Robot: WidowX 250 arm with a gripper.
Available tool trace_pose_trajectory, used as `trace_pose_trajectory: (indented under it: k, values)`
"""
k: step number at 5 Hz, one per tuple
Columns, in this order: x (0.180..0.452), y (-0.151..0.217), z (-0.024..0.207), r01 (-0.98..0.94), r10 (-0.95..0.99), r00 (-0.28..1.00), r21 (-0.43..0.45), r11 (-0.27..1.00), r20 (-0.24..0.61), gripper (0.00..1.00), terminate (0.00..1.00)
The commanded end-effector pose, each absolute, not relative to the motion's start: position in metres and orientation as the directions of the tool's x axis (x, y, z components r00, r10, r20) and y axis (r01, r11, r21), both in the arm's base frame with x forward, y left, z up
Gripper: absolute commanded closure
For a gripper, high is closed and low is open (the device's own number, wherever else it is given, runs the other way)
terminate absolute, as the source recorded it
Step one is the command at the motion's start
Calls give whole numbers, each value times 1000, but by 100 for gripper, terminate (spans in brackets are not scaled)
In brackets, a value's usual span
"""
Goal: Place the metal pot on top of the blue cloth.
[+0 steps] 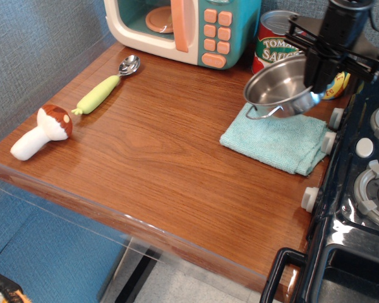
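The metal pot (276,88) is a shallow shiny steel pot with a thin wire loop handle. It hangs tilted in the air above the far edge of the blue cloth (275,139), a light aqua folded terry cloth lying flat on the wooden counter at the right. My black gripper (317,81) comes down from the top right and is shut on the pot's right rim. The pot does not touch the cloth.
A tomato sauce can (273,43) and a pineapple can (336,85) stand behind the pot, partly hidden. A toy microwave (183,25) is at the back. A spoon (107,85) and a toy mushroom (43,130) lie at the left. A black stove (360,183) borders the right.
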State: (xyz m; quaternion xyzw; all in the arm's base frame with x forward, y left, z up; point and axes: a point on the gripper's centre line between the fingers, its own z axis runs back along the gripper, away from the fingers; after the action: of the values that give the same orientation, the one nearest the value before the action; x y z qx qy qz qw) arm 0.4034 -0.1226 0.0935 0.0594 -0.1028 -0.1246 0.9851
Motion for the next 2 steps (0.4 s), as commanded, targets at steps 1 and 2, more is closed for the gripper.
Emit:
trace_pose_trajectory:
  k: [1, 2]
  values:
    - [387, -122, 102, 233, -258, 948, 146, 961, 185, 100, 0]
    - [380, -113, 101, 217, -243, 955, 159, 963, 169, 100, 0]
